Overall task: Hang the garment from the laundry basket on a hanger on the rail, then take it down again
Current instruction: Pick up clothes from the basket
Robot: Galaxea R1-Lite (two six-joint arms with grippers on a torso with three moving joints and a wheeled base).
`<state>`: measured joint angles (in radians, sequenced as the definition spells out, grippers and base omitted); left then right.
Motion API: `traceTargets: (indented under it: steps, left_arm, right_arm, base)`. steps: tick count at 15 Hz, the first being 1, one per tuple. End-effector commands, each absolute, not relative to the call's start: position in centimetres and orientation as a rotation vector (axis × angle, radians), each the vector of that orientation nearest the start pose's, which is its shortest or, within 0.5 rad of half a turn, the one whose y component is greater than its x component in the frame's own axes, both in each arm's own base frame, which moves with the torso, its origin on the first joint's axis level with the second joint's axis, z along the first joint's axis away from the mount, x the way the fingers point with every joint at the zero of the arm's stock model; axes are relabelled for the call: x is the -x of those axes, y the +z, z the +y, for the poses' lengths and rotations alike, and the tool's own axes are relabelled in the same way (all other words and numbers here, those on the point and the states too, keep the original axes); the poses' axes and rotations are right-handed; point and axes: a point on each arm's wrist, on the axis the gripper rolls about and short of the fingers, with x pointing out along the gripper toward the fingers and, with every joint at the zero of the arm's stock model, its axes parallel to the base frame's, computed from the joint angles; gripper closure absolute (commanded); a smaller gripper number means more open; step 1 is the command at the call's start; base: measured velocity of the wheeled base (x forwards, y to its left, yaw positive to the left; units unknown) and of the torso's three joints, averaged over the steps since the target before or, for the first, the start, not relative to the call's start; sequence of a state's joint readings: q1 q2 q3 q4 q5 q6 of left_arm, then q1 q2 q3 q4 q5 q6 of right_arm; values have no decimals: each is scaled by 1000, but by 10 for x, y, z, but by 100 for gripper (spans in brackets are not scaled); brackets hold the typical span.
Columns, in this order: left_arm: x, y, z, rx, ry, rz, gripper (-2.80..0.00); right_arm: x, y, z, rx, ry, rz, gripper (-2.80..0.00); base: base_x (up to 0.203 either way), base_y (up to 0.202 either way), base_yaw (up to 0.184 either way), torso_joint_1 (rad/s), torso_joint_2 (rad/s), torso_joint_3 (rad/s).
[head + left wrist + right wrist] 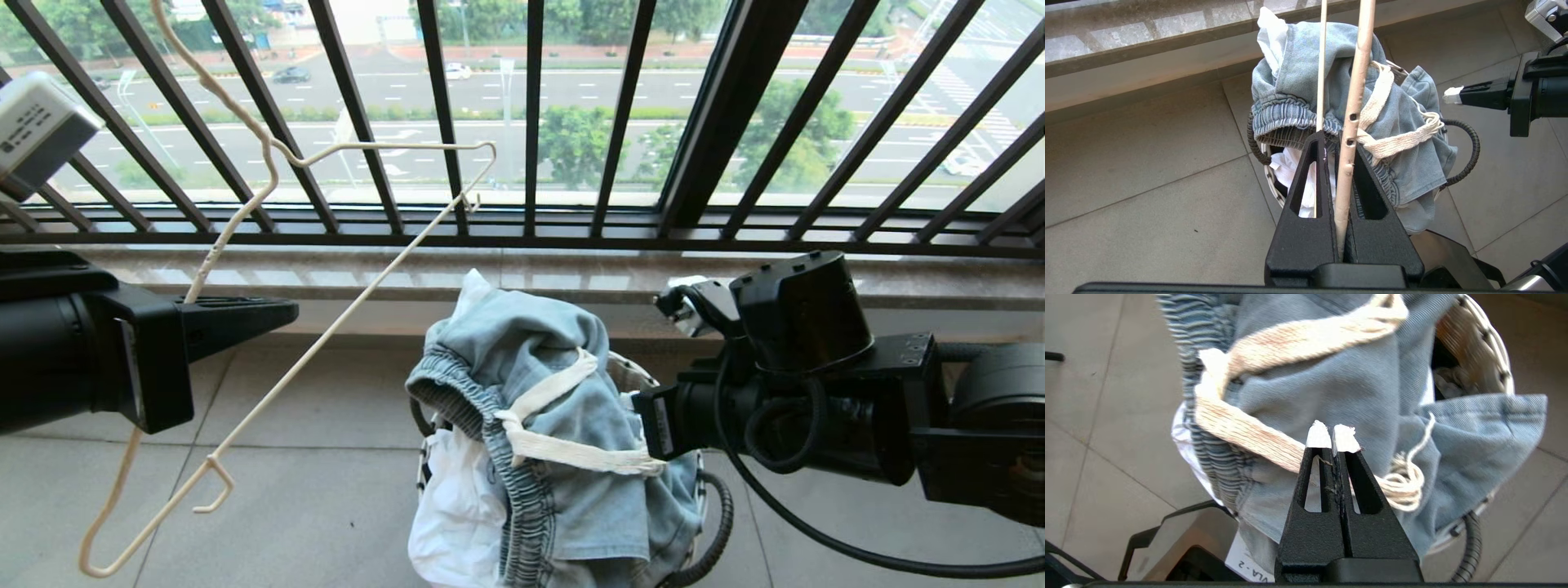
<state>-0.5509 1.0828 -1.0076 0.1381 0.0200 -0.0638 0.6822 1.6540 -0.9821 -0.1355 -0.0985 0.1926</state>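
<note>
One pair of blue-grey denim shorts (pixel 563 425) lies heaped in the small round laundry basket (pixel 709 523) at our six o'clock, cream drawstring (pixel 571 447) across the top. Our left gripper (pixel 245 314), at nine o'clock, is clamped on the cream wire hanger (pixel 326 327). Our right gripper (pixel 1333 437), at three o'clock, hangs over the shorts with jaws pressed together, empty.

The tiled floor (pixel 326 490) lies bare at nine o'clock of the laundry basket (pixel 712 523), though the hanger (pixel 326 327) slants across that side, its wire running from the window railing (pixel 531 122) down towards the floor. At twelve o'clock the stone sill (pixel 571 273) and the bars block any way through. The garment (pixel 563 408) heaps over the basket mouth, covering the opening. At three o'clock the right gripper (pixel 1333 435), its fingers pressed together, fills the approach just beside the shorts.
</note>
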Motion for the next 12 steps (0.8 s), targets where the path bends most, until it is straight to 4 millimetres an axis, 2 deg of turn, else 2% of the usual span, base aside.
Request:
traceTargets:
  steps: [1,5,7,8,10,12]
  left_arm:
    - [-118,307,-72,3,-522,221,0]
    - [-123,307,-73,-4,-469,225,0]
    - [-121,308,-72,-1,-465,216,0]
    - [-122,309,-72,0,-461,214,0]
    - [-122,310,-71,2,-454,210,0]
    - [-121,311,-70,4,-452,204,0]
  right_arm:
    - [-227,203,203,37,586,504,0]
    - [-223,201,237,111,691,472,0]
    - [-224,207,249,88,723,386,0]
    - [-225,205,257,103,738,369,-279]
    - [-222,197,269,169,774,361,-280]
    - [-229,185,281,225,782,366,-280]
  base:
    - [0,0,0,0,0,0]
    - [0,0,0,0,0,0]
    - [0,0,0,0,0,0]
    - [0,0,0,0,0,0]
    - [0,0,0,0,0,0]
    - [0,0,0,0,0,0]
